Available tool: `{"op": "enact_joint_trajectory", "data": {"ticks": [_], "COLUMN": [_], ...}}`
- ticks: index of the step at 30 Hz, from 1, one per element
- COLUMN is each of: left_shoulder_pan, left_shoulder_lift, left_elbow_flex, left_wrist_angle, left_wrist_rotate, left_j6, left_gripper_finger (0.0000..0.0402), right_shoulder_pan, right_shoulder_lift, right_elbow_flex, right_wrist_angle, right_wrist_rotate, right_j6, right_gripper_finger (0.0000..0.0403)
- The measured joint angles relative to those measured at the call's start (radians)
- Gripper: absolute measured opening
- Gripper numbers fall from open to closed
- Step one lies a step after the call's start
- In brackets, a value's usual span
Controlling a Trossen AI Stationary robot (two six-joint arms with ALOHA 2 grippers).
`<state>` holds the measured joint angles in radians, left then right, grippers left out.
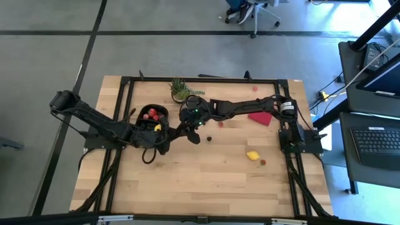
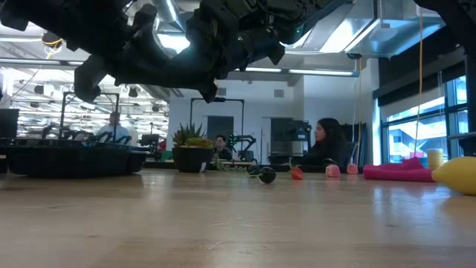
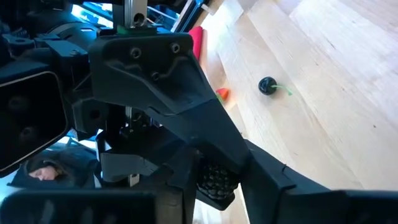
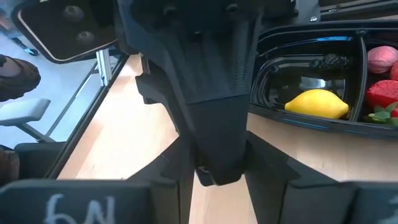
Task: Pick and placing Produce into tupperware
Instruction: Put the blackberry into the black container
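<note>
both grippers met nose to nose above the worktop (image 1: 206,181) just beside the tupperware (image 1: 139,116): right gripper (image 1: 182,128) had its fingers clenched on a small dark berry (image 3: 214,182), and that berry sat between the fingers of the left gripper (image 1: 172,135); couldn't tell if the left had clamped it. tupperware was on the left arm's side near the potted plant (image 1: 181,90) and held a lemon (image 4: 316,102), strawberries (image 4: 382,93) and a pink berry (image 4: 380,57). loose on the worktop: another lemon (image 1: 252,155) with a red piece (image 1: 263,162) just beside it, and another dark berry (image 1: 209,139) near the grippers.
</note>
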<state>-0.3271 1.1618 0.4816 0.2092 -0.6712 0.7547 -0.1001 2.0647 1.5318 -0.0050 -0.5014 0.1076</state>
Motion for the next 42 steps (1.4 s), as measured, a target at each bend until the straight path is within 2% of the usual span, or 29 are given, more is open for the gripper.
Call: {"op": "enact_joint_trajectory", "data": {"ticks": [5, 10, 16, 23, 31, 33, 36, 39, 42], "left_shoulder_pan": [0.001, 0.001, 0.001, 0.0, -0.006, -0.013, -0.022, -0.026, -0.015], "left_shoulder_lift": [0.0, 0.0, 0.0, 0.0, -0.007, -0.018, -0.037, -0.069, -0.09], "left_elbow_flex": [0.0, 0.0, 0.0, 0.001, 0.001, 0.001, 0.001, 0.007, 0.038], "left_wrist_angle": [-0.002, -0.004, -0.01, -0.015, -0.073, -0.14, -0.276, -0.493, -0.738], "left_wrist_rotate": [-0.001, -0.001, -0.001, -0.036, -0.18, -0.206, -0.198, -0.19, -0.093], "left_j6": [-0.002, 0.018, 0.019, 0.011, -0.033, -0.103, -0.29, -0.541, -0.853], "left_gripper_finger": [0.0121, 0.0085, 0.0083, 0.0083, 0.0082, 0.0082, 0.0082, 0.0081, 0.0081], "right_shoulder_pan": [0.0, 0.0, 0.0, -0.001, -0.003, -0.006, -0.008, -0.009, -0.018], "right_shoulder_lift": [0.0, 0.0, 0.0, 0.0, 0.002, 0.002, 0.002, 0.002, 0.002], "right_elbow_flex": [0.0, 0.0, 0.0, 0.001, 0.0, 0.0, 0.0, 0.0, 0.0], "right_wrist_angle": [0.003, 0.003, 0.003, -0.009, -0.226, -0.284, -0.326, -0.34, -0.328], "right_wrist_rotate": [-0.004, -0.013, -0.015, -0.009, -0.041, -0.015, 0.038, 0.077, 0.085], "right_j6": [-0.005, -0.003, -0.003, 0.062, 0.043, 0.019, -0.02, -0.051, -0.061], "right_gripper_finger": [0.0114, 0.0114, 0.0115, 0.0165, 0.0209, 0.0218, 0.023, 0.0235, 0.0236]}}
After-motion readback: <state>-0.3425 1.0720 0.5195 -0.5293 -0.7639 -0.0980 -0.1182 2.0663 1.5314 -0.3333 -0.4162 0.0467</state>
